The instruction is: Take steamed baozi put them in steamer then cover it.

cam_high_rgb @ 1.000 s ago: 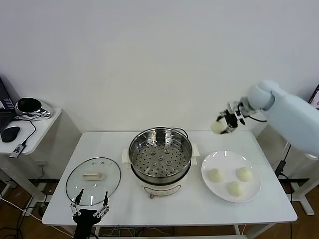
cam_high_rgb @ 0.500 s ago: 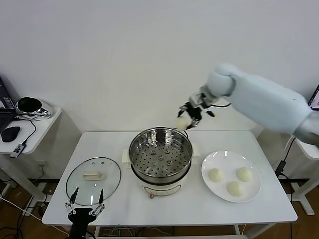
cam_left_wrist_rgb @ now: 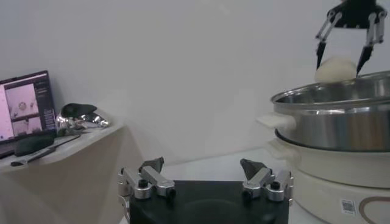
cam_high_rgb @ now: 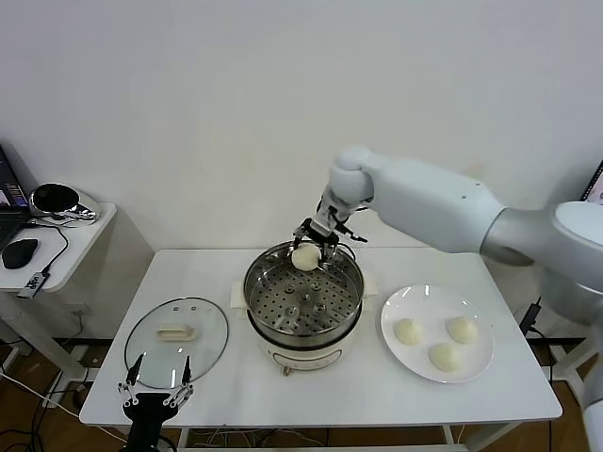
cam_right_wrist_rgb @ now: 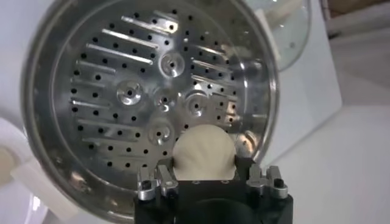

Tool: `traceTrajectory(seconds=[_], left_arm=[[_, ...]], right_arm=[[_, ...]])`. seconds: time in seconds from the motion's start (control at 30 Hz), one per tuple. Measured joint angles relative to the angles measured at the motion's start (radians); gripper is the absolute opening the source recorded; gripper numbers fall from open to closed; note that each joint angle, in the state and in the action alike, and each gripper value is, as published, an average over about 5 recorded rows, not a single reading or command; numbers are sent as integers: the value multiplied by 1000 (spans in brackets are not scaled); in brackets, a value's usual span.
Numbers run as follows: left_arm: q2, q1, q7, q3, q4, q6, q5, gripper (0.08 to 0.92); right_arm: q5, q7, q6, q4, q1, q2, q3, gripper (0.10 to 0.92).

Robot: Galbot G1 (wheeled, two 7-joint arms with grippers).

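Note:
My right gripper [cam_high_rgb: 307,250] is shut on one steamed baozi [cam_high_rgb: 304,257] and holds it just above the back rim of the steamer [cam_high_rgb: 303,337]. In the right wrist view the cream bun [cam_right_wrist_rgb: 204,152] sits between the fingers over the perforated tray [cam_right_wrist_rgb: 122,91], which is bare. Three more baozi [cam_high_rgb: 407,330] [cam_high_rgb: 461,329] [cam_high_rgb: 443,356] lie on the white plate [cam_high_rgb: 429,299] to the right. The glass cover [cam_high_rgb: 200,356] rests flat on the table left of the steamer. My left gripper [cam_high_rgb: 155,392] is held open above the table's front left edge, holding nothing.
A side table [cam_high_rgb: 71,240] with a mouse, a laptop and a shiny object stands at the far left. The white wall runs close behind the steamer. The white worktable [cam_high_rgb: 311,395] has bare surface in front of the steamer.
My right arm has swung left from beyond the plate to above the steamer's back rim, carrying the baozi lower. The left gripper has drifted slightly left.

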Motion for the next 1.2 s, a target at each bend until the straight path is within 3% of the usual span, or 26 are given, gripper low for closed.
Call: traceTrajectory(seconds=[0.4,0.5,0.67,0.9,1.2], left_arm=[[0,-3,2,2,1,0,-3,823],[0,-3,1,0,1,-1,-4,823],[-3,-3,1,-1,0,-1,-4,823],[-4,5,0,-4,-10,-3,-2,823],[10,14,1,4,-30,-4,-1,823]], right_arm=[[-150,59,116,-109,-68,53,30,640],[-168,70,134,-126,-76,57,35,671],[-162,73,141,-130,-73,53,31,790],[-3,26,36,-33,-4,0,-21,822],[271,-37,-305,225,164,-179,-121,823]])
